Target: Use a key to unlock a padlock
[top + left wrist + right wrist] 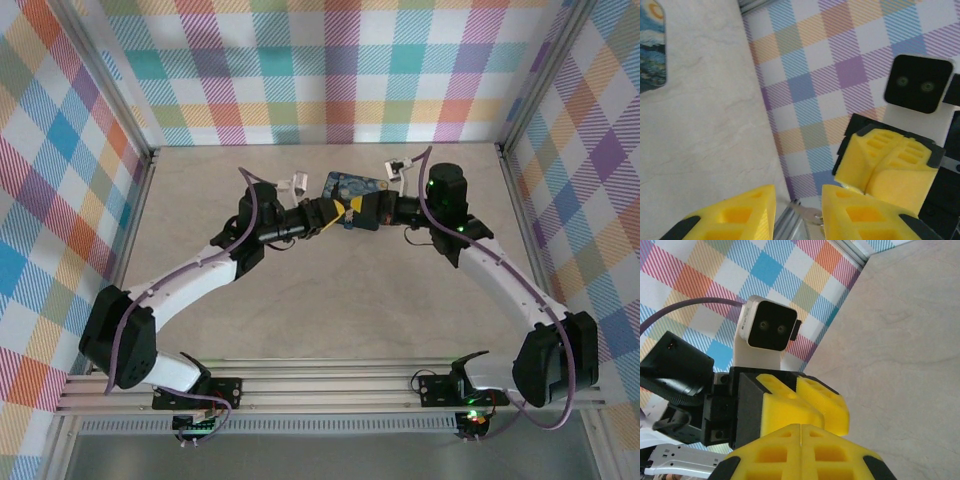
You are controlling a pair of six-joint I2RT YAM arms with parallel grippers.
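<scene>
Both grippers nearly meet tip to tip above the middle of the table, my left gripper coming from the left and my right gripper from the right. In the left wrist view my left gripper has its yellow fingers apart. A small flat silvery metal piece lies in the gap against the right-hand finger. I cannot tell if it is the key or the padlock's shackle. The padlock's blue body is hidden. My right gripper is shut, pad against pad, close to the left fingers.
A dark blue tin with a swirly painted lid lies flat just behind the grippers, also at the left wrist view's edge. Checked walls close in the back and sides. An aluminium rail runs along the near edge.
</scene>
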